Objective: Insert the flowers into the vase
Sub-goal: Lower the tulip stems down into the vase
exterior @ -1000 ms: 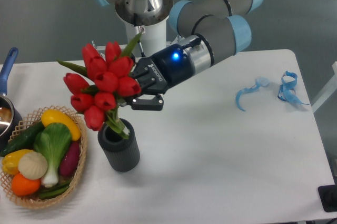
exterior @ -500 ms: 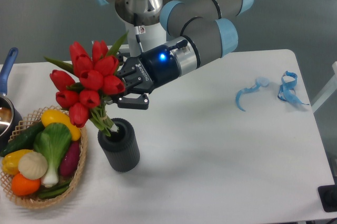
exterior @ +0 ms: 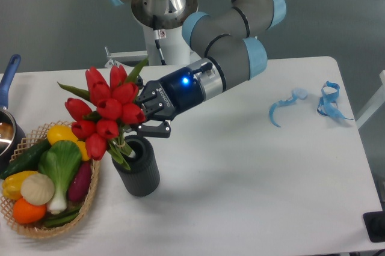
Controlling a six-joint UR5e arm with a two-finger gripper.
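Roughly ten red tulips made up the flowers (exterior: 107, 110), a bunch held tilted to the left with its green stem ends dipping into the mouth of the vase (exterior: 137, 173). The blooms leaned out over the near edge of the wicker basket (exterior: 90, 199), which held plastic vegetables (exterior: 59, 167) just left of the vase. The gripper (exterior: 146, 113) was clamped on the stems right behind the blooms, its black fingers closed around them above the vase rim. The arm reached in from the upper right, a blue light glowing on its wrist. A dark pot with a blue handle (exterior: 9, 77) sat at the far left edge of the white table (exterior: 252, 196), and blue ribbon scraps (exterior: 307, 104) lay well apart to the right.
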